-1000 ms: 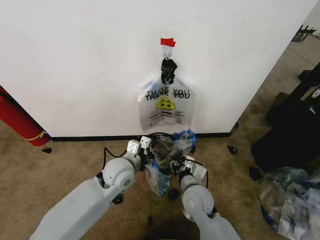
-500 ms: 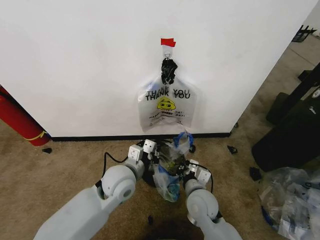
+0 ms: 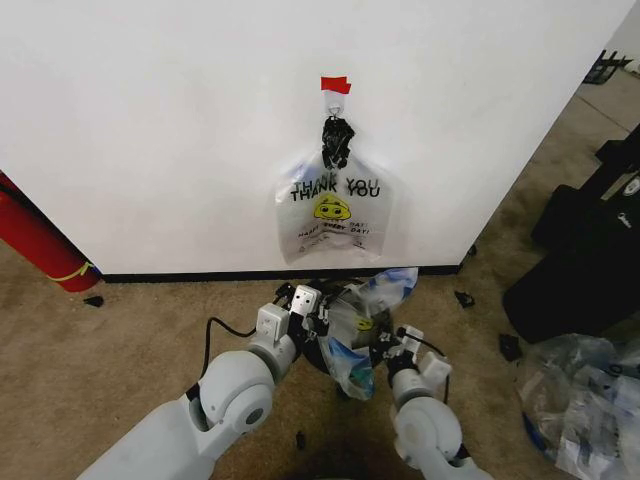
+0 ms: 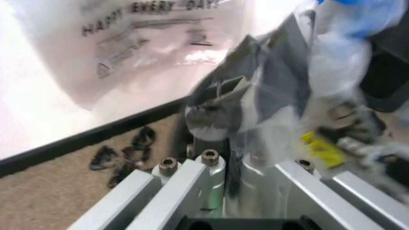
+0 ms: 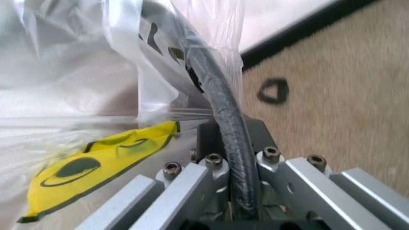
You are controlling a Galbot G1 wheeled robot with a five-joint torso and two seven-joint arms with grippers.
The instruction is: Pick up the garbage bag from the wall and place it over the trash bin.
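Bag now spreads wider over the bin: right gripper, pinching film and rim, has swung toward 3 o'clock; left gripper pinches at 9.

Even bright light fills the head view, the wall glares white, and both wrist views are blurred.
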